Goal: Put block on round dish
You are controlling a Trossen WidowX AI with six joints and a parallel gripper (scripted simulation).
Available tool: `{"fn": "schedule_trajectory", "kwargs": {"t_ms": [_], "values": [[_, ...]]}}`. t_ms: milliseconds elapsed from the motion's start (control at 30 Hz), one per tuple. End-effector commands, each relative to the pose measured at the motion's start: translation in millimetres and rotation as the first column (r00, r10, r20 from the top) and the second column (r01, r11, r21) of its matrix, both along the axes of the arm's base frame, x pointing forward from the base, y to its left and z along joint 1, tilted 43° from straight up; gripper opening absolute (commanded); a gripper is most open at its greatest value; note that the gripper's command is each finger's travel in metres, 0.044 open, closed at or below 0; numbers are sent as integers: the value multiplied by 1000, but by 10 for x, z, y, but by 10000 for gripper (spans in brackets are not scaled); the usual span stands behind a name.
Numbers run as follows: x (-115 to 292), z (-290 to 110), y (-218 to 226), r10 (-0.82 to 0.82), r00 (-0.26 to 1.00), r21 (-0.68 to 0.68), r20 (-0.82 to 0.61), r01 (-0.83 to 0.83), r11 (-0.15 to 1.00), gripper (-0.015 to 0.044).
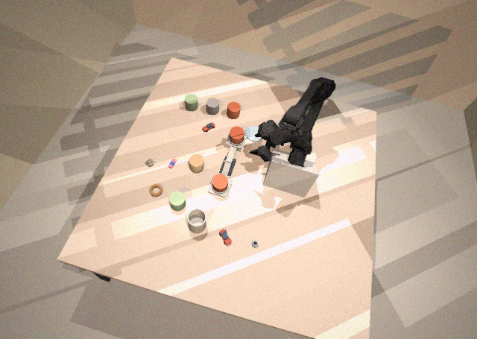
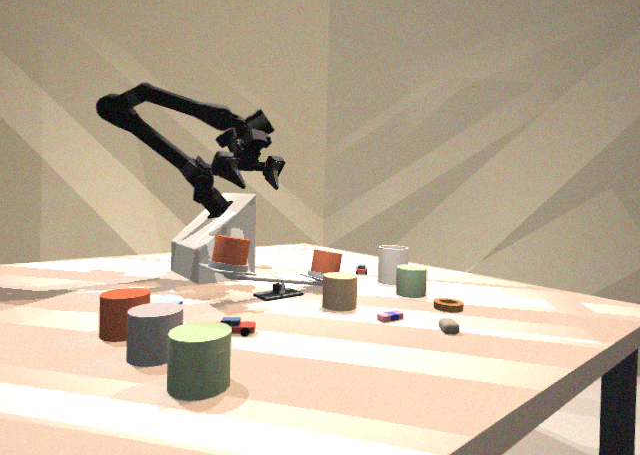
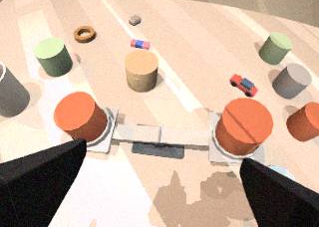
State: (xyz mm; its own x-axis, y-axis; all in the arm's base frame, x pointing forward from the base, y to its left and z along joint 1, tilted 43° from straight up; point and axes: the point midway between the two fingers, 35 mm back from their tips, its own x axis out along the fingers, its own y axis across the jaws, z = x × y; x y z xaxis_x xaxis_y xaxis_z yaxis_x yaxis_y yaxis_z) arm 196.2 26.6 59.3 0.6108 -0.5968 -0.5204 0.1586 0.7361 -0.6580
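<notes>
Top view: no readable writing or labels anywhere; pale wood-grain table top [image 1: 269, 273] w/ striped light bands, beige walls around. Small grey balance beam [image 1: 229, 162] sits mid-table w/ two orange cylindrical cups, one on the end toward the far edge [image 1: 236, 134], one toward the near edge [image 1: 220, 182]; pale blue round dish [image 1: 251, 132] just beside the far cup. Black parallel-jaw gripper [image 1: 261, 141] hangs above the dish area, jaws spread wide, holding nothing. Exterior view: gripper [image 2: 254, 172] well above the cups [image 2: 231, 249] [image 2: 326, 260]; block not visible. Wrist view: both cups [image 3: 80, 115] [image 3: 246, 126] upright on the beam [image 3: 159, 134], black fingertips wide apart.
</notes>
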Motion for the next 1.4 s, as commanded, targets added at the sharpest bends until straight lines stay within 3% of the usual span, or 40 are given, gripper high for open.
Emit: {"fn": "schedule_trajectory", "kwargs": {"t_ms": [0,333,700,1000,1367], "values": [[-30,-44,-60,-30,1000,-10,-11,30,1000,440],[189,-125,59,11,966,-141,-259,-49,989,440],[420,-344,233,80,860,-158,-504,-183,970,440],[682,-571,255,99,685,-170,-722,-313,934,440],[954,-948,205,126,426,-79,-896,-433,898,440]]}}
